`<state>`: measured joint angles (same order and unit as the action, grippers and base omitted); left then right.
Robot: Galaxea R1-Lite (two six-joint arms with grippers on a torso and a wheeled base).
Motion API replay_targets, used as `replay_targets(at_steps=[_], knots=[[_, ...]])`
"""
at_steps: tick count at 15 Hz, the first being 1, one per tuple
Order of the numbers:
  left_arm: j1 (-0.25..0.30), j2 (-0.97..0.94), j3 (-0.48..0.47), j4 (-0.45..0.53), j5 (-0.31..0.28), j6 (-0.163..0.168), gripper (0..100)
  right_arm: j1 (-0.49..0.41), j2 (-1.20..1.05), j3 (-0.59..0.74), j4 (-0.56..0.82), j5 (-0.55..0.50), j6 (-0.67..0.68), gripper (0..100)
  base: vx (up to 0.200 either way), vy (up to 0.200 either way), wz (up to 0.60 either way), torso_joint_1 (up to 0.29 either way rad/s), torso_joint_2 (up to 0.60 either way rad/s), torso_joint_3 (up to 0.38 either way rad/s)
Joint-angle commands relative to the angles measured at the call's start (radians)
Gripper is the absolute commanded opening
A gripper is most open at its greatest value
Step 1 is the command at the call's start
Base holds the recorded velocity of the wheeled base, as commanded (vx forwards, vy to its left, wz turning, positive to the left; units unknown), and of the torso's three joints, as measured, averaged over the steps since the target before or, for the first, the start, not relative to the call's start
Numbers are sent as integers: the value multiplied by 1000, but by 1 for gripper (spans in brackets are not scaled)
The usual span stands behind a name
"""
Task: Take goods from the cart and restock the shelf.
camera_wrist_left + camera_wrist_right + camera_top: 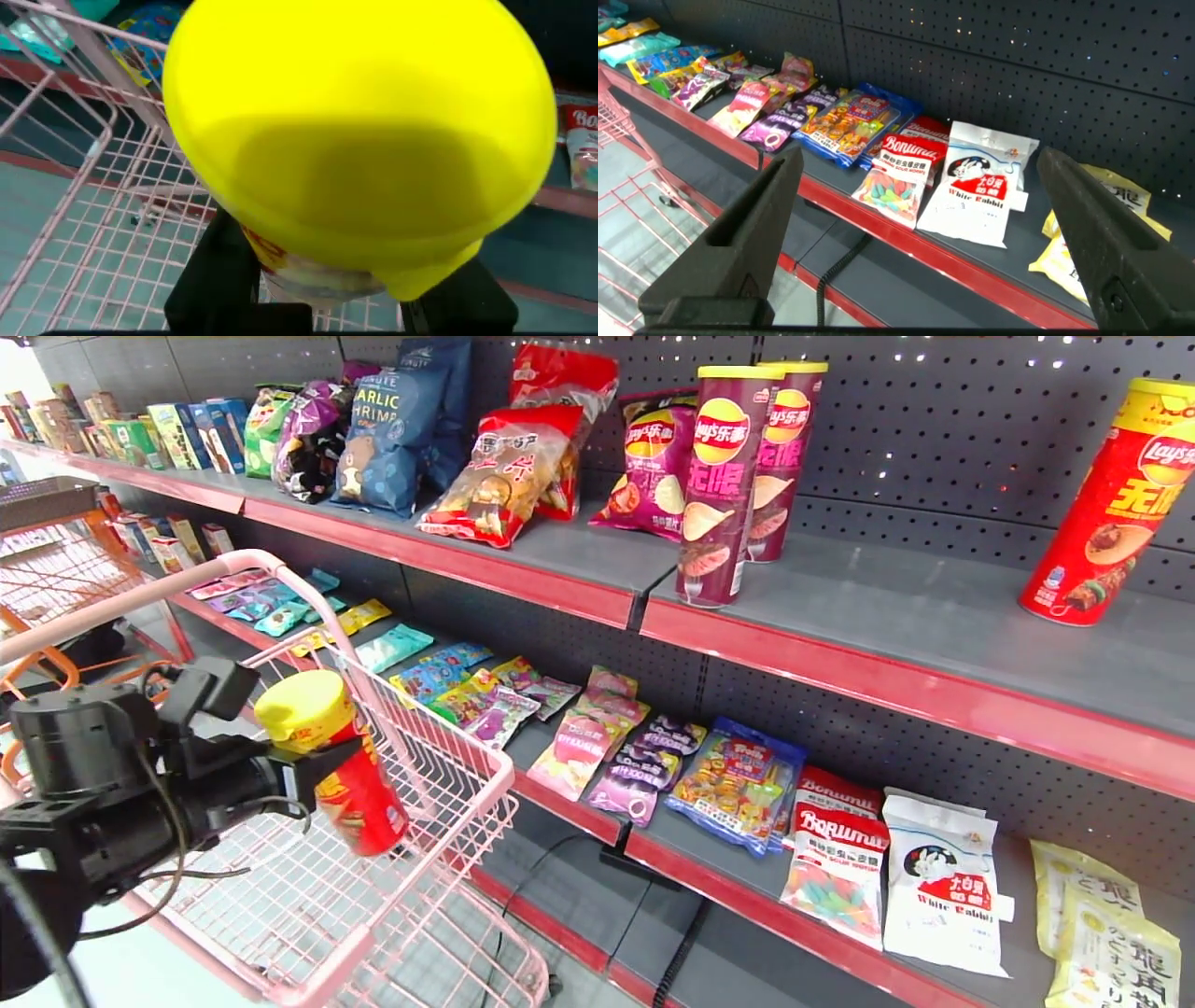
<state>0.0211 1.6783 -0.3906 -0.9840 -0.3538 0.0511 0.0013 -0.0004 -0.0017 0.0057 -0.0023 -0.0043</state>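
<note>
Upper shelf (887,607) lies bare between maroon cans (719,485) and a red can (1111,504). Our left claw (322,761) clamps the yellow-lidded can (350,793) just above the cart (448,728) rim; our right claw (920,163) gapes before the lower shelf (831,191).

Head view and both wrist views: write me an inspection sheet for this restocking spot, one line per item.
Surface: grey upper shelf, with a bare stretch between the purple cans and an upright red can.
Job's things: held can, red with a yellow lid, tilted over the pink cart.
Clutter: nothing seen; snack bags lie in rows on the lower shelf.
Grippers: left gripper shut on the held can; right gripper fingers open, empty, facing the lower shelf.
Cables: black cable hangs below the lower shelf.
Surroundings: pegboard wall; orange cart at left.
</note>
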Motion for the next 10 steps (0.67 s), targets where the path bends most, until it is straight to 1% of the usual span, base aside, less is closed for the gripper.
replay_targets(at_steps=[1, 2, 4, 5, 6, 7, 8, 9, 10], knots=[[43, -430, 58, 254, 1, -5, 0, 0, 0, 2, 0, -1, 0, 100, 0, 0, 0, 0, 0, 0], [45, -615, 33, 441, -1, -4, 0, 0, 0, 0, 0, 1, 0, 100, 0, 0, 0, 0, 0, 0], [43, -793, -24, 671, -1, -4, 0, 0, 0, 0, 0, 1, 0, 100, 0, 0, 0, 0, 0, 0], [43, -945, -76, 883, -8, -5, 0, 0, 0, 2, 0, 1, 1, 100, 0, 0, 0, 0, 0, 0], [43, -1017, -86, 958, -7, -4, 0, 0, 0, 0, 0, 1, 1, 100, 0, 0, 0, 0, 0, 0], [43, -1056, -80, 969, -2, -4, 0, 0, 0, 0, 0, 1, 0, 100, 0, 0, 0, 12, -66, -36], [45, -1095, -74, 969, 16, -2, 0, 0, 0, 0, 0, 1, 1, 100, 0, 0, 0, 80, -286, -183], [45, -1109, -74, 967, 76, 3, 0, 0, 0, 0, 0, 1, 1, 100, 0, 0, 0, 119, -398, -246], [43, -1118, -76, 959, 153, 6, 0, 0, 0, 0, 0, 1, 1, 100, 0, 0, 0, 163, -456, -290]])
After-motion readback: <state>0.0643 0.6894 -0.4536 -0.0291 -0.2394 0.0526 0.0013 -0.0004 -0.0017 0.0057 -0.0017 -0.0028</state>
